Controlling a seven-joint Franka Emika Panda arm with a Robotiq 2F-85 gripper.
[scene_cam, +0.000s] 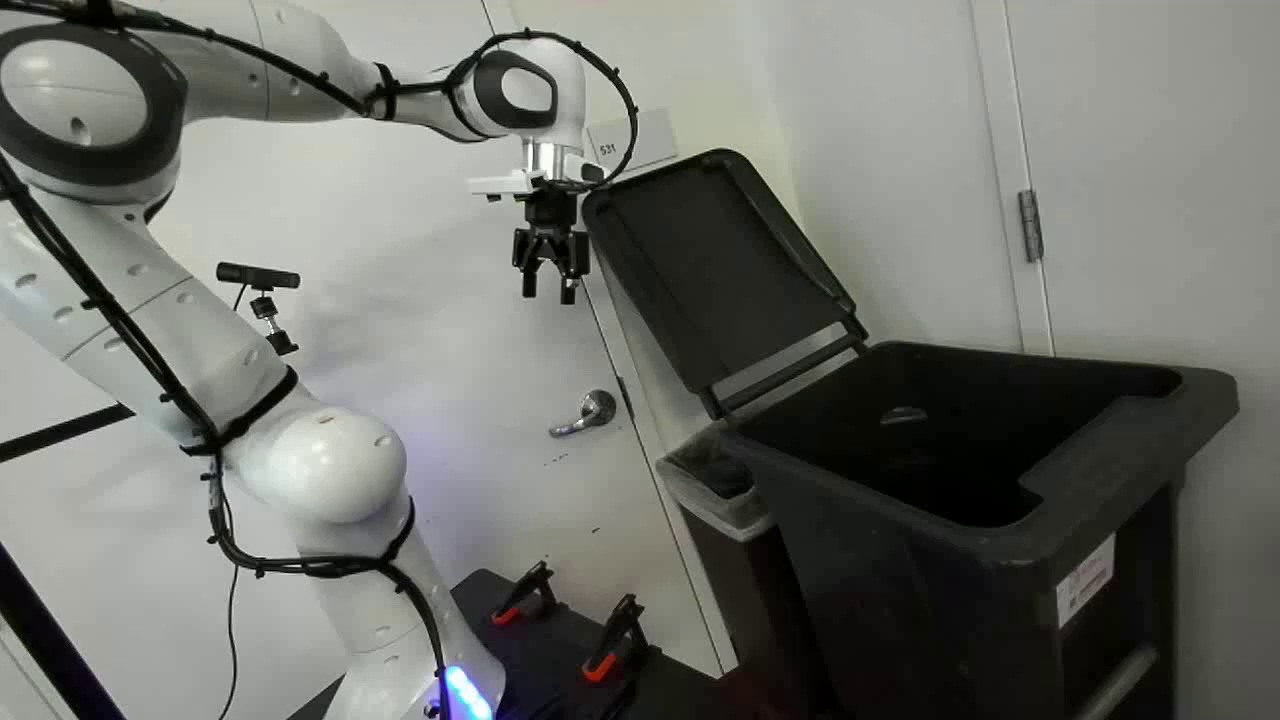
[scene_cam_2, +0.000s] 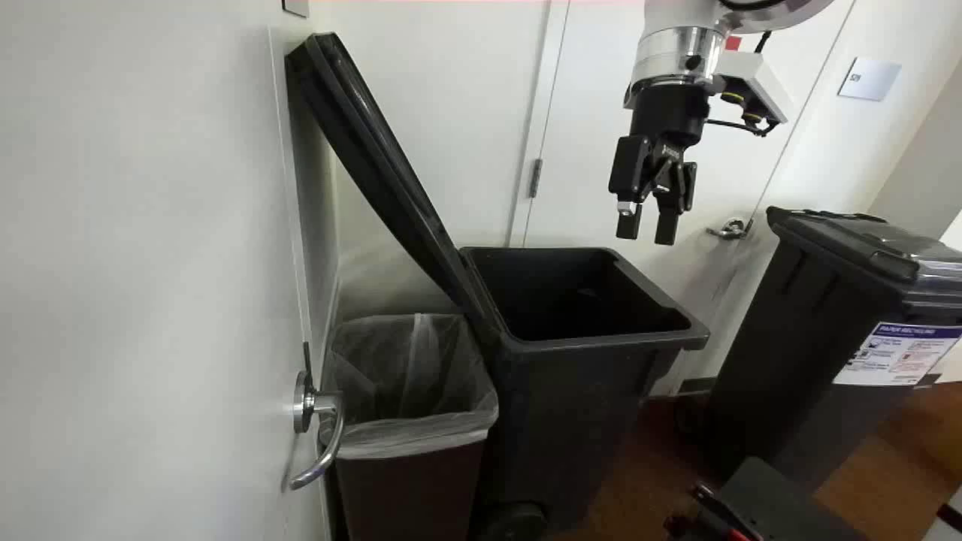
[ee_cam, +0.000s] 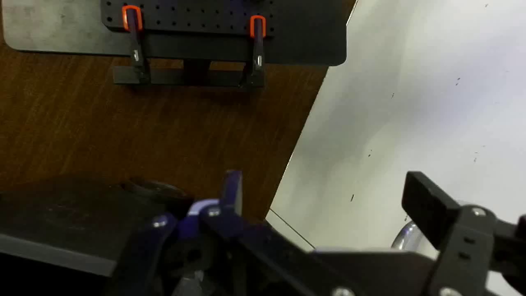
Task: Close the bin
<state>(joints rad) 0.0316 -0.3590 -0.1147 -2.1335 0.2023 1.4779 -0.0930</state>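
The dark grey-black bin (scene_cam: 900, 610) stands with its top open in both exterior views; its body also shows here (scene_cam_2: 564, 421). Its hinged lid (scene_cam: 720, 280) is swung up and leans back, away from the opening; in an exterior view it shows edge-on (scene_cam_2: 383, 165). My gripper (scene_cam: 548, 290) points down, open and empty, left of the raised lid's upper edge in that picture. It also hangs higher than the bin's rim, right of the lid, here (scene_cam_2: 646, 229). In the wrist view the open fingers (ee_cam: 322, 181) have nothing between them. The lid's label is not visible.
A smaller waste bin with a clear liner (scene_cam_2: 413, 406) stands against the open bin, under the lid. A second dark bin (scene_cam_2: 812, 353), lidded shut, carries a recycling sign. Doors with lever handles (scene_cam: 590, 415) stand close by. Orange-tipped clamps (ee_cam: 257, 37) hold the base plate.
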